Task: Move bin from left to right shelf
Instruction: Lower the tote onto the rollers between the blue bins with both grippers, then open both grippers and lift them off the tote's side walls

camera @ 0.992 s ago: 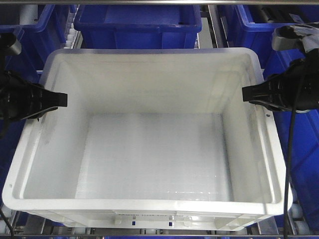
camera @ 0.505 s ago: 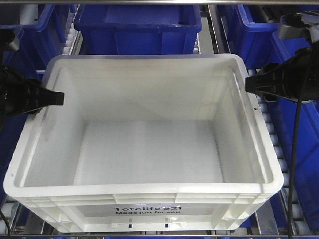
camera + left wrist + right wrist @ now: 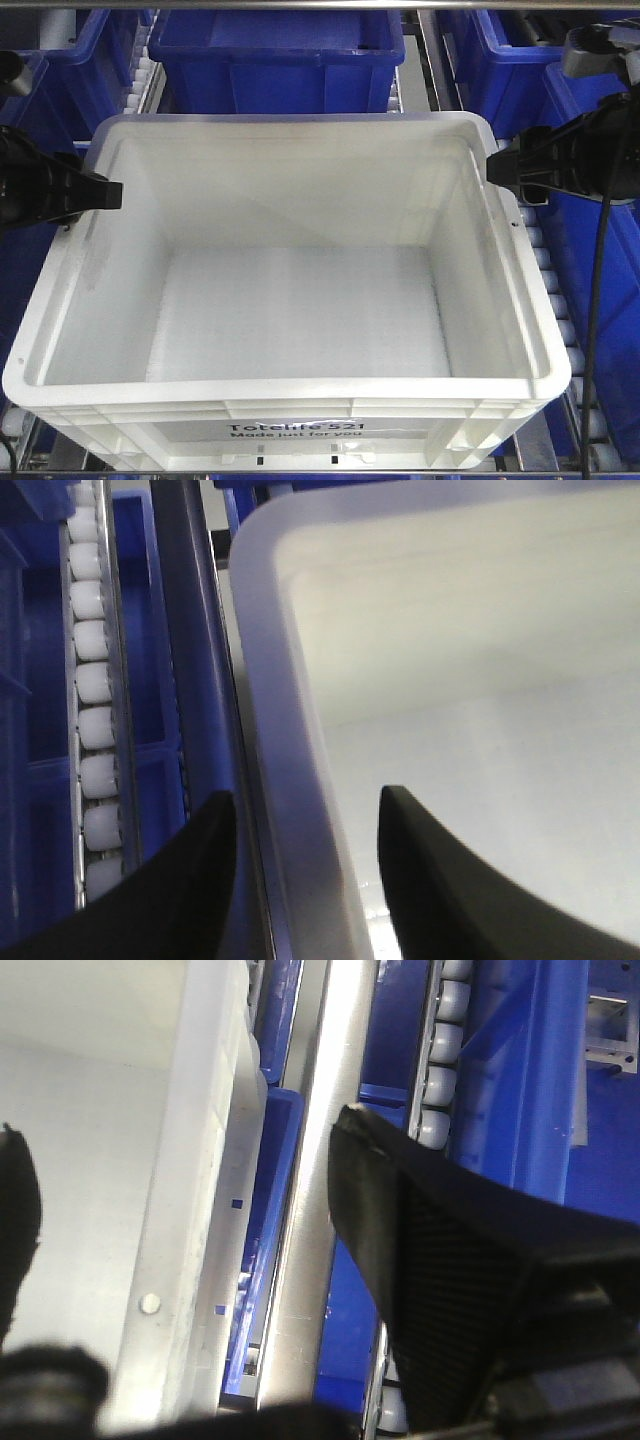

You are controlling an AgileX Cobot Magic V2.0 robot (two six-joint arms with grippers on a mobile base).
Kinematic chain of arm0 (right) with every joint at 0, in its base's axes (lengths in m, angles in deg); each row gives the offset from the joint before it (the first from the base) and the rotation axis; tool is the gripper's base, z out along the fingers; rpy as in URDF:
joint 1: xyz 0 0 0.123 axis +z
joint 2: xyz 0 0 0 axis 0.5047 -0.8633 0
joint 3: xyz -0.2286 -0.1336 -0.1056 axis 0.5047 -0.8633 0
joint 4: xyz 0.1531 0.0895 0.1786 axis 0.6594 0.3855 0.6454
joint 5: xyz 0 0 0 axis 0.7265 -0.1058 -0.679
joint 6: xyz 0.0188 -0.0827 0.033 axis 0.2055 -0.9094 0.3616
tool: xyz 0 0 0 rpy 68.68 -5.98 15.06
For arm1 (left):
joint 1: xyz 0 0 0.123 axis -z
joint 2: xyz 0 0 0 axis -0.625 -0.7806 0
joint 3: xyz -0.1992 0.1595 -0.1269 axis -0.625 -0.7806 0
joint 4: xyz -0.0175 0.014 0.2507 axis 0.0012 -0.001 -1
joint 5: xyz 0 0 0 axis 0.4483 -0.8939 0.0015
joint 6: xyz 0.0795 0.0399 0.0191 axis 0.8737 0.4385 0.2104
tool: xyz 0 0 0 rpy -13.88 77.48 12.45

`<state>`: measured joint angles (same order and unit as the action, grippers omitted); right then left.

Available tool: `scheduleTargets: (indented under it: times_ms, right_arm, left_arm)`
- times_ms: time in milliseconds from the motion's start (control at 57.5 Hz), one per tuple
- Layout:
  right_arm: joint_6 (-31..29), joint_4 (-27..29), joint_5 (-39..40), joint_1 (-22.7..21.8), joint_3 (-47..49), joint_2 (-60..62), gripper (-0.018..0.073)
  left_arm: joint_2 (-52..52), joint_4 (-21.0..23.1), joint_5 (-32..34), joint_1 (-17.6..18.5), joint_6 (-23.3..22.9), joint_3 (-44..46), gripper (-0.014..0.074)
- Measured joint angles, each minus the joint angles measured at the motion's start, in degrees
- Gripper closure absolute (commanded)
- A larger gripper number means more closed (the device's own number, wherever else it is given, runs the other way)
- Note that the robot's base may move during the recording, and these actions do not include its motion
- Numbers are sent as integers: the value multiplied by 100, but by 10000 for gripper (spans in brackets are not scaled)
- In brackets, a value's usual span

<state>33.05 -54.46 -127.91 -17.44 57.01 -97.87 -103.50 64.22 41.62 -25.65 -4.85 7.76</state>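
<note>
The large white plastic bin's thick rim (image 3: pixel 185 1210) runs top to bottom, straddled by the right arm's black end effector (image 3: pixel 180 1230), one finger each side. Just right of the rim lie a grey metal rail (image 3: pixel 315 1210), white roller wheels (image 3: pixel 440 1070) and a dark blue plastic tote (image 3: pixel 540 1080).

The bin (image 3: pixel 300 290) is cut off below.
</note>
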Motion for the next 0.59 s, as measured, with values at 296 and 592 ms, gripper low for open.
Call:
scheduleTargets:
  times_ms: [296,592]
  right_arm:
    - [0,5,29,0,0,0,25]
    - [133,5,707,0,-200,78,26]
  left_arm:
    - [209,-11,10,0,0,0,268]
    - [209,110,5,0,0,-77,268]
